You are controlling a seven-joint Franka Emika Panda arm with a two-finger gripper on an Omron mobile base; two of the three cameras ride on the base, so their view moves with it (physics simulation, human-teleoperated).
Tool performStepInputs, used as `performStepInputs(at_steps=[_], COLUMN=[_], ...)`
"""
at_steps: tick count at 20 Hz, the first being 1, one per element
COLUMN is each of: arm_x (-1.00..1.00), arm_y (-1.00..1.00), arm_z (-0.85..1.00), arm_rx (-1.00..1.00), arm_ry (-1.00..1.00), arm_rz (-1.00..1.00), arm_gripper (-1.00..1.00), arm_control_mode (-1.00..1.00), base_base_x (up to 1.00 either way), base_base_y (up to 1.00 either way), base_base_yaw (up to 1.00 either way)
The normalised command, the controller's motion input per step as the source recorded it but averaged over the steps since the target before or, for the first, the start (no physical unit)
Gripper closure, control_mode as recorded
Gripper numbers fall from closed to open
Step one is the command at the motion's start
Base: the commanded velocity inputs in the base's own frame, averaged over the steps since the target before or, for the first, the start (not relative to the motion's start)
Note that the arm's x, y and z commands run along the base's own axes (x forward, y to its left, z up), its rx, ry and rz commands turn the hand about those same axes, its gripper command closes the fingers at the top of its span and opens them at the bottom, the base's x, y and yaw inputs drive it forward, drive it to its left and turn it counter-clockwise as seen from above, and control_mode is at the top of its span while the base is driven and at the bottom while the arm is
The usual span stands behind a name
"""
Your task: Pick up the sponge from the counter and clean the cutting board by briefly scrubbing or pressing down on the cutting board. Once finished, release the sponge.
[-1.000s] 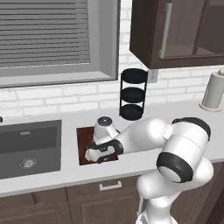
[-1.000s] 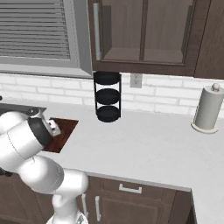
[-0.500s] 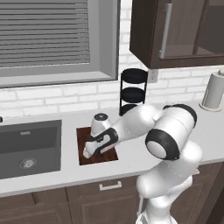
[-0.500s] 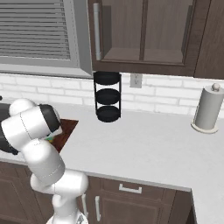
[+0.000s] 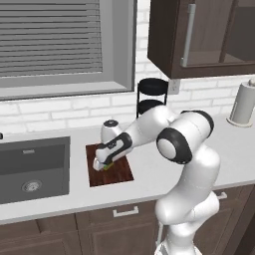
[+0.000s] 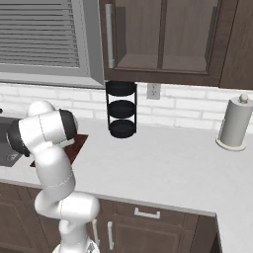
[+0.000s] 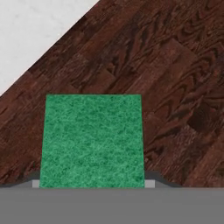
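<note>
Sponge (image 7: 92,139): we count one, green face up, lying on the one cutting board (image 7: 166,78) directly under our claw (image 5: 103,164). We see the claw clamped narrowly on the sponge's sides and pressing it against the wood. Beyond the board's edge, away from the claw, one counter (image 7: 30,35) shows.

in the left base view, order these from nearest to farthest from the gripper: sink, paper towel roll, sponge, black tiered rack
1. sponge, in the gripper, over the cutting board
2. sink, to its left
3. black tiered rack, behind, against the wall
4. paper towel roll, far right
</note>
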Motion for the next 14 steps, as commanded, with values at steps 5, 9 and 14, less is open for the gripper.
performStepInputs(at_steps=[5,9,14], arm_x=[0.55,0.44,-0.42], arm_y=[0.0,0.0,0.09], arm_z=[0.0,0.0,0.0], arm_rx=[0.0,0.0,0.0], arm_ry=[0.0,0.0,0.0], arm_rz=[0.0,0.0,0.01], arm_gripper=[1.0,1.0,1.0], arm_control_mode=[-1.0,-1.0,-1.0], base_base_x=[0.0,0.0,0.0], base_base_y=[0.0,0.0,0.0], base_base_yaw=[0.0,0.0,0.0])
